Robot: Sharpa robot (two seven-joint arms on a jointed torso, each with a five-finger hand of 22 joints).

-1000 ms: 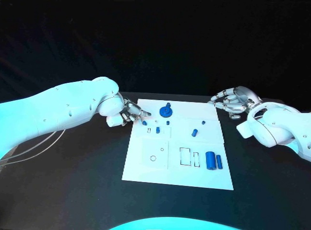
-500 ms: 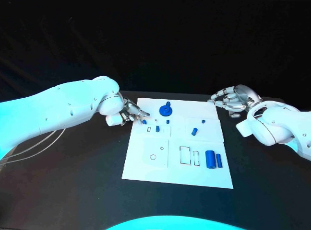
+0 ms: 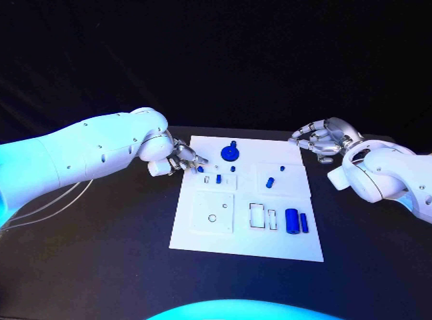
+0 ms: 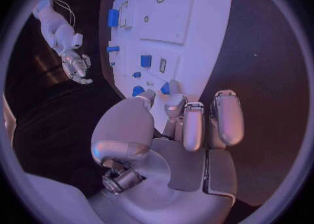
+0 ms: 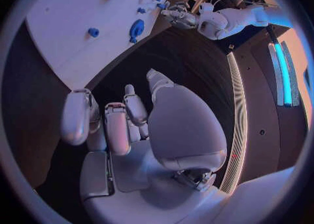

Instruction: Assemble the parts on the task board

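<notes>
**Board status: left hand at far-left corner, right hand standing off**

Board [image 3: 209,235] lies in the middle of the black table [image 3: 91,267], long side running away from the robot.

Head view. The left hand [image 3: 178,159] sits over the board's far-left corner, fingers curled together toward a small blue part [image 3: 201,169] at its tips. Whether it pinches that part cannot be told. Just beyond stands a round blue piece [image 3: 231,154]. Two blue cylinders [image 3: 296,222] lie side by side in the near-right section, beside outlined slots; these look like unfilled seats, so assembly is judged early. The right hand [image 3: 319,140] hovers off the board's far-right corner, fingers curled in on nothing, likely parked clear of the working hand.

Left wrist view. The left hand [image 4: 177,124] has its fingers [image 4: 193,124] drawn close and pointing at the board [image 4: 203,41]. A blue part [image 4: 138,91] lies at the thumb tip; contact is unclear.

Right wrist view. The right hand [image 5: 141,124] is loosely curled and holds nothing, above bare table beside the board [image 5: 72,30]. The placing suits a standby role.
</notes>
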